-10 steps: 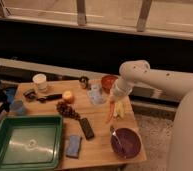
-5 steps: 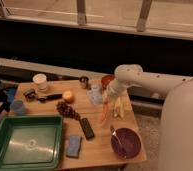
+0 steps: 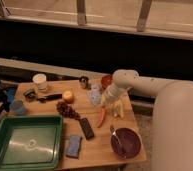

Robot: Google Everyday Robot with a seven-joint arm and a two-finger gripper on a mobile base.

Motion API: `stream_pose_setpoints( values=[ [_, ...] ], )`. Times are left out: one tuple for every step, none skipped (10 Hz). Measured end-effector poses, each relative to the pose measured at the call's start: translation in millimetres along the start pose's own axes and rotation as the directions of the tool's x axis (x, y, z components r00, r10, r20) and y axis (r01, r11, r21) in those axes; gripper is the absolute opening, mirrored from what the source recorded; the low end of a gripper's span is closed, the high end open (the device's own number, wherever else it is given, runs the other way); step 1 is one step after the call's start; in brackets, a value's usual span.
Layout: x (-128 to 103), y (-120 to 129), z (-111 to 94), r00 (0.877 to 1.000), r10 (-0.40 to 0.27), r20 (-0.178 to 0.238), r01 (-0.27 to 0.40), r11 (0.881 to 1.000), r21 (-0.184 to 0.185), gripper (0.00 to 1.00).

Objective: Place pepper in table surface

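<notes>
The orange-red pepper (image 3: pixel 101 118) hangs or lies point-down over the light wooden table surface (image 3: pixel 97 150), just right of the black remote (image 3: pixel 86 128). My gripper (image 3: pixel 108 103) is right at the pepper's upper end, at the tip of the white arm (image 3: pixel 140 85) that reaches in from the right. I cannot tell whether the pepper rests on the wood or is still held. A pale yellow banana (image 3: pixel 118 108) lies just right of the gripper.
A green tray (image 3: pixel 27 142) sits at the front left and a blue sponge (image 3: pixel 74 145) beside it. A purple bowl (image 3: pixel 126 143) is at the front right. Grapes (image 3: pixel 66 108), an orange fruit (image 3: pixel 68 95), a clear bottle (image 3: pixel 94 94), a red bowl (image 3: pixel 106 80) and a white cup (image 3: pixel 40 81) stand behind.
My gripper and the pepper have moved left and down, closer to the tabletop and the remote. The other objects have not moved.
</notes>
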Motion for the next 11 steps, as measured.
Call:
stream_pose_setpoints(
  values=[
    [1,0,1,1.000,0.003,-0.001,-0.003,1.000,-0.001,0.45],
    [1,2,3,1.000,0.003,-0.003,-0.003,1.000,-0.004,0.56],
    [1,2,5,1.000,0.006,-0.006,-0.006,1.000,-0.009,0.68],
    [2,2,6,1.000,0.008,-0.009,-0.009,1.000,-0.013,0.75],
    [3,2,7,1.000,0.007,-0.009,-0.007,1.000,-0.019,0.79],
    [3,5,7,1.000,-0.001,-0.010,0.001,1.000,-0.026,0.80],
    [3,9,8,1.000,-0.011,-0.011,0.011,0.999,-0.035,0.80],
    [4,13,9,1.000,-0.025,-0.017,0.024,0.999,-0.043,0.80],
    [7,17,11,0.999,-0.037,-0.032,0.035,0.998,-0.046,0.80],
    [6,20,11,0.999,-0.040,-0.033,0.039,0.998,-0.048,0.80],
    [6,20,11,0.999,-0.040,-0.032,0.039,0.998,-0.048,0.80]
  ],
)
